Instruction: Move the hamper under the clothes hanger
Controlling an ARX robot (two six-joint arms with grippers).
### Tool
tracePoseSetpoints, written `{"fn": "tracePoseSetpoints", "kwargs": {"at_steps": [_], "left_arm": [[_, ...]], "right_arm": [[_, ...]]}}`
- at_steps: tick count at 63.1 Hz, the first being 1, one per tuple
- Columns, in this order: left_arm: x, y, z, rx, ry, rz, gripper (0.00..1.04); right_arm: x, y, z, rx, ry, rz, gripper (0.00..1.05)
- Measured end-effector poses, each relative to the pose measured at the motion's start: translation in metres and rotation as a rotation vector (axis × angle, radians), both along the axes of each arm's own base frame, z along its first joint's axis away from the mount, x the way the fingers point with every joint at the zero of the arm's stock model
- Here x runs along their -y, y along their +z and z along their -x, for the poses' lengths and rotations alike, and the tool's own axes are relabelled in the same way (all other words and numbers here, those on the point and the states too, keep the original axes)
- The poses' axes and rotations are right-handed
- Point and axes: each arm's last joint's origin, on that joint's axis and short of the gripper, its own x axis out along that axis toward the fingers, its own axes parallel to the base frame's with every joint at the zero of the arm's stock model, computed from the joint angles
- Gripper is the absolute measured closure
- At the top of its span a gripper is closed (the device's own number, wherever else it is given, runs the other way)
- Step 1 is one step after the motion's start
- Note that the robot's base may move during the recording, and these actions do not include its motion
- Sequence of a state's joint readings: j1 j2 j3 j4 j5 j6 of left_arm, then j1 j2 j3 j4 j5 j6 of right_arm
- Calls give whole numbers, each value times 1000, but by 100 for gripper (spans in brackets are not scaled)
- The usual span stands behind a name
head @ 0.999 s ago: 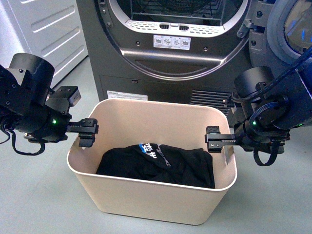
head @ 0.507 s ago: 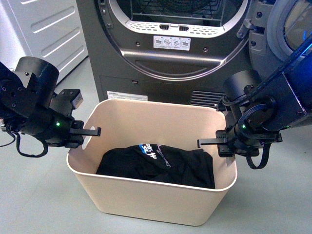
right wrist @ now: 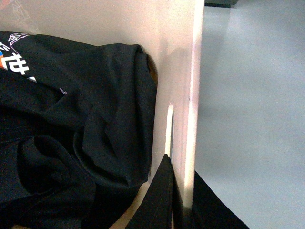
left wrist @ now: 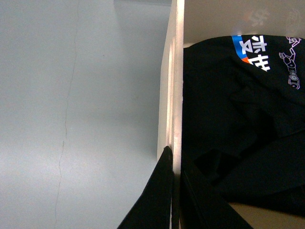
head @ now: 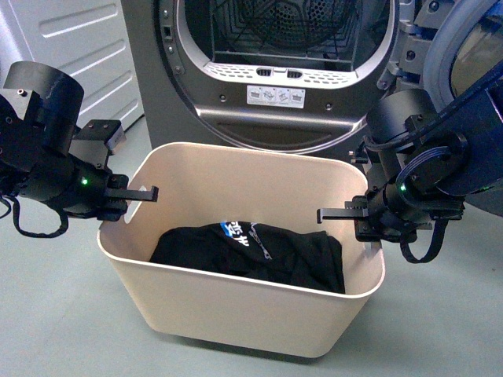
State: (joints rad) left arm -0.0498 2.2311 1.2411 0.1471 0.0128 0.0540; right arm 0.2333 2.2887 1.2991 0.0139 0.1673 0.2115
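Left gripper and right gripper clamp hamper ends.

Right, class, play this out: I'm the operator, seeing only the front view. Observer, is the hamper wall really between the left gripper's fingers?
Observer: Yes; the left wrist view shows the left gripper with one finger outside the hamper wall, one inside.
Operator: And the right?
Observer: The right gripper straddles its wall likewise, right by the slot.
Operator: Any cloth caught?
Observer: None shows between finger and wall; the garment lies beside the inner finger.
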Motion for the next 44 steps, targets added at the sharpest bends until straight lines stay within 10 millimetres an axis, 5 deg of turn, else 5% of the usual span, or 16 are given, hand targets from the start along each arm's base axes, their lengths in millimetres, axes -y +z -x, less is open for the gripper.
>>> {"fn": "tracePoseSetpoints", "kwargs": {"at_steps": [44], "left_arm": [[-9,-3,3,-11,29,-10,101]], "right_arm": [[-12,-2,5,-13,41,-15,102]]}}
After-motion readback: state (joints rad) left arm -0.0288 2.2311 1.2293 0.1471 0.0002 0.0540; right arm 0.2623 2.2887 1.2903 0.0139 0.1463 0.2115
